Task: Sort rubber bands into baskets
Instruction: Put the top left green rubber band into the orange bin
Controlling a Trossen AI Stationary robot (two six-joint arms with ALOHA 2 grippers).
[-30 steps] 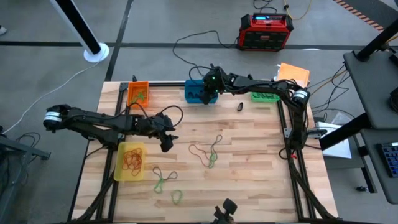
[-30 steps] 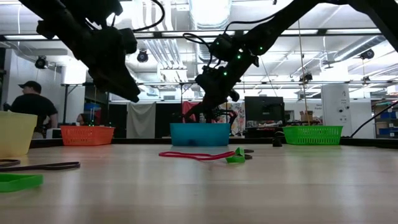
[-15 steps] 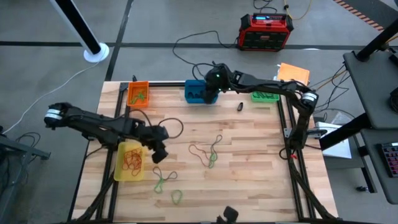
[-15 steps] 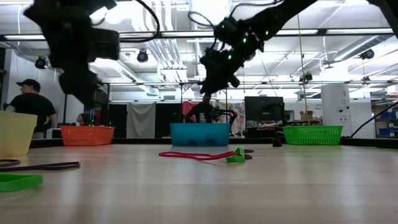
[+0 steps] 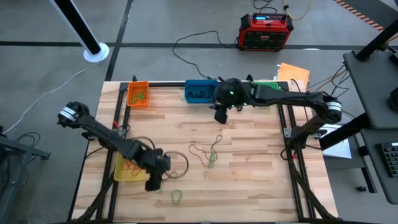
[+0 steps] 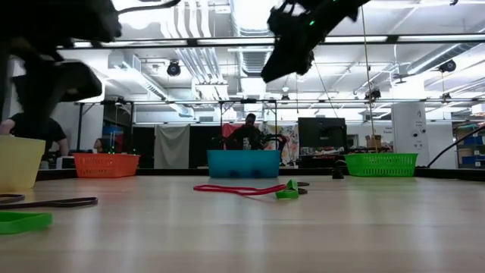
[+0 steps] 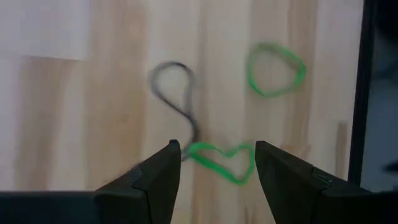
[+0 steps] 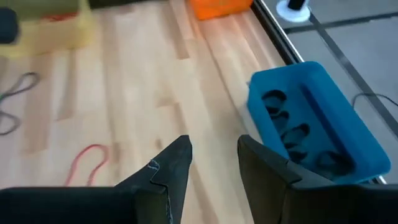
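Note:
Four baskets stand on the wooden table: orange (image 5: 138,93), blue (image 5: 200,90), green (image 5: 268,85) along the far edge, yellow (image 5: 126,168) at the near left. Loose rubber bands lie flat on the wood: a red-brown and green tangle (image 5: 208,152) mid-table, and a green loop (image 5: 176,196) near the front edge. My left gripper (image 7: 214,165) hangs open over a green band (image 7: 221,163), beside a black band (image 7: 177,93) and another green loop (image 7: 275,70). My right gripper (image 8: 214,165) is open and empty, raised near the blue basket (image 8: 317,124), which holds black bands.
A red-and-black power box (image 5: 266,31) and cables lie on the floor beyond the far edge. A black frame rail (image 5: 287,130) runs along the table's right side. In the low view a person (image 6: 34,129) stands in the room at the left.
My left gripper has swung from beside the yellow basket's far end toward the near edge, tipping further down, and now hangs over the bands right of that basket. My right gripper has left the blue basket, rising and moving toward the table's right and near side.

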